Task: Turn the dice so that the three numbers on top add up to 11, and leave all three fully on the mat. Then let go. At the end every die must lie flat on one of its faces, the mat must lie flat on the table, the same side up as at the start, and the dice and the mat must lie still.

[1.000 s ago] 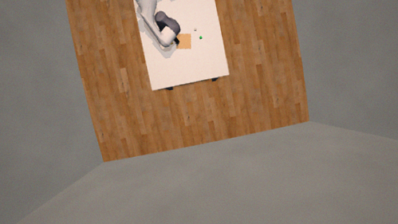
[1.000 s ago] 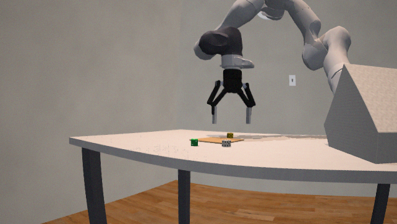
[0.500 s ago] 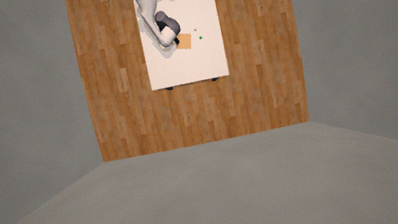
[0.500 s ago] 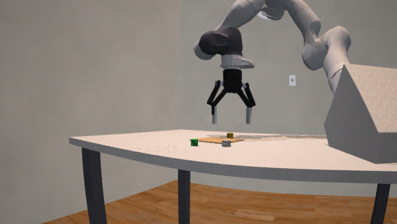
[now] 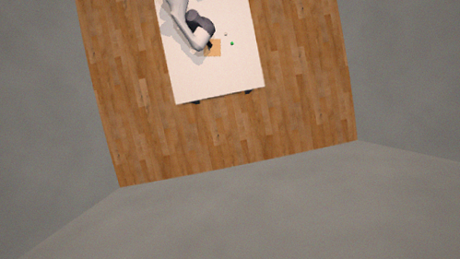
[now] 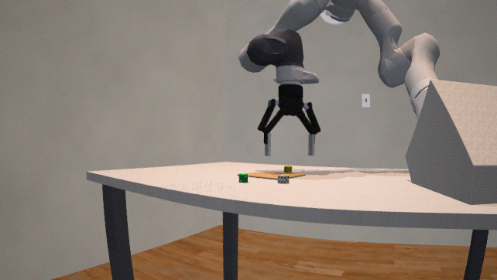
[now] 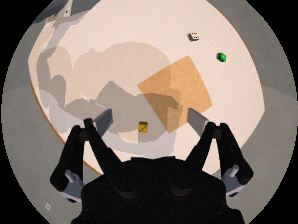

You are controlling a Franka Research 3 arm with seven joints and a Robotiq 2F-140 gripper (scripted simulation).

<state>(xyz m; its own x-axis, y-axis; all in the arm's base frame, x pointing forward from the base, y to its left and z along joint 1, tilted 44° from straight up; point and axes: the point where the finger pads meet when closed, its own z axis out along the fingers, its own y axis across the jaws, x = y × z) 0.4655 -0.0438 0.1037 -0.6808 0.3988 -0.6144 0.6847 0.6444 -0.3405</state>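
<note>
With the jaws wide apart and empty, descend straight onto the yellow die (image 6: pixel 287 169), straddling it squarely above the table.

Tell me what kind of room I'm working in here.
Probably a bare test room rather than a home or workshop: plain grey walls, a wood plank floor, and a single white table holding only the arm's base, a mat and three dice.

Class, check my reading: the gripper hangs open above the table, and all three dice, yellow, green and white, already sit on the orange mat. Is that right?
Not quite. No die is on the orange mat; the yellow die, green die and white die lie off it on the table, as the wrist view confirms. The gripper does hang open above.
</note>
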